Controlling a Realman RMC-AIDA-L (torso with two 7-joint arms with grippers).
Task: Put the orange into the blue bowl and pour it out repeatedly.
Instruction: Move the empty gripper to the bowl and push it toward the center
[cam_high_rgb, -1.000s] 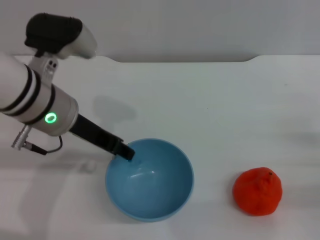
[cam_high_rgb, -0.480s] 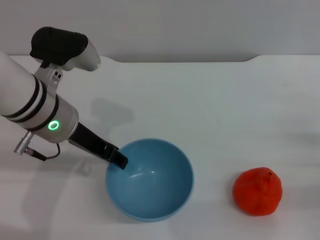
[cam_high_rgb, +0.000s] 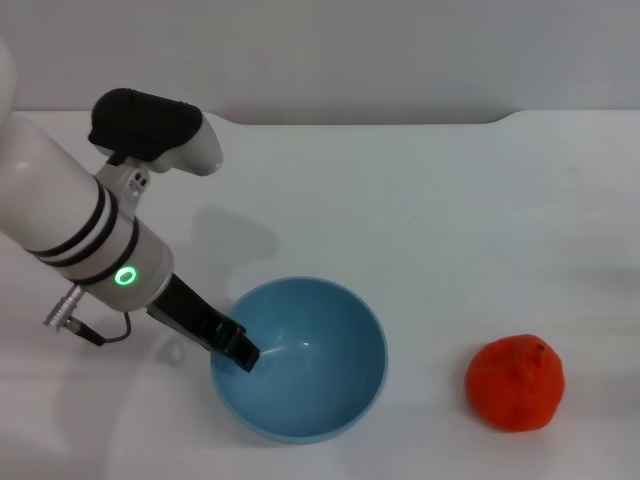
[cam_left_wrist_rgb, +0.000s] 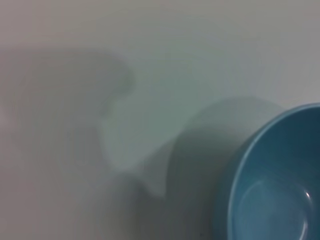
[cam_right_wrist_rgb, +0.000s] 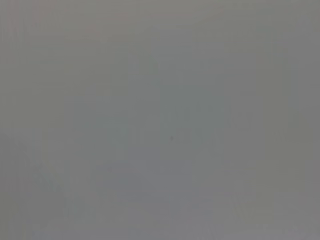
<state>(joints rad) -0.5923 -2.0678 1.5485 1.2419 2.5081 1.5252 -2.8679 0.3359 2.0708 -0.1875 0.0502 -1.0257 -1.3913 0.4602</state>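
while the blue bowl (cam_high_rgb: 299, 357) sits upright near the counter's (cam_high_rgb: 420, 210) front edge, left of centre, the left pincer (cam_high_rgb: 240, 353) hangs at its left rim, dark tip reaching just over the rim into the bowl. can't tell from the head view if the tip touches the rim, or whether the pincer is wide or narrow; only one dark finger end shows. left wrist view shows the bowl's (cam_left_wrist_rgb: 275, 180) inside with nothing in it, and bare counter beside it under the arm's shadow.

orange (cam_high_rgb: 515, 382) rests on the counter near the front edge, right of centre, well apart from the bowl, stem spot up. bare counter lies between the two.

left arm (cam_high_rgb: 85, 235), white with black bands and a green ring light, comes in over the counter's left side and angles down to the bowl. a cable loops off it near the left edge.

counter is plain white, matte; back edge has a shallow notch cut in across the middle. grey wall behind it.

right pincer doesn't show in the head view; right wrist view is flat grey only.
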